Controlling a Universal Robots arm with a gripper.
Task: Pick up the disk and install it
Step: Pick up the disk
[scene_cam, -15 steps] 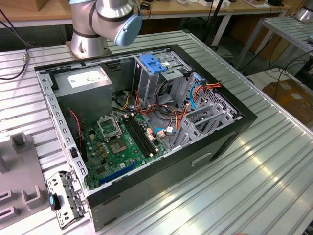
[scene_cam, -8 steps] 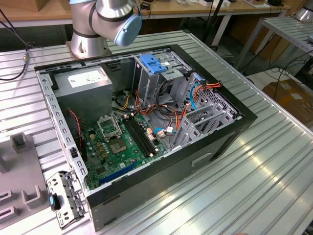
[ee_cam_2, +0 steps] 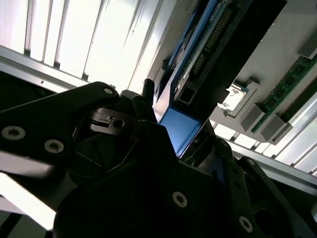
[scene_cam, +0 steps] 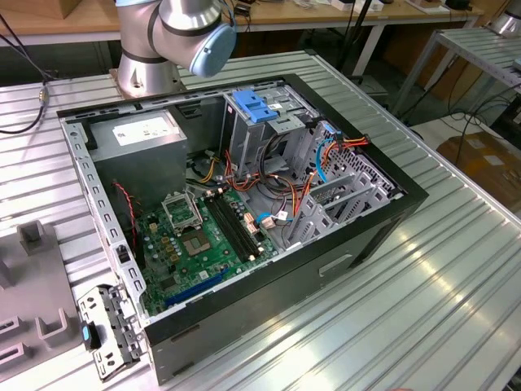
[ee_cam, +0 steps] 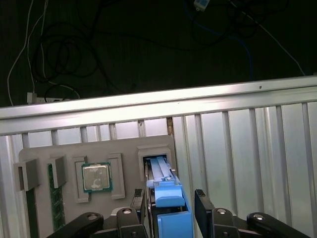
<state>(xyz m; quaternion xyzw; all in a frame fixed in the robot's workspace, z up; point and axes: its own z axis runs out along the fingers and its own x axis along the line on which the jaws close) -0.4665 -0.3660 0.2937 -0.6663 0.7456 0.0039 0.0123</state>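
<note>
Blue disk, green motherboard, silver table

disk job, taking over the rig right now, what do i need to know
gripper: astride the disk at its blue carrier, in the first wrist view; whether it is clamped cannot be told.
disk: at its slot in the grey parts tray, next to the processor.
done: gripper positioned on the disk.
left: lift not confirmed; the disk is not yet in the open computer case.
</note>
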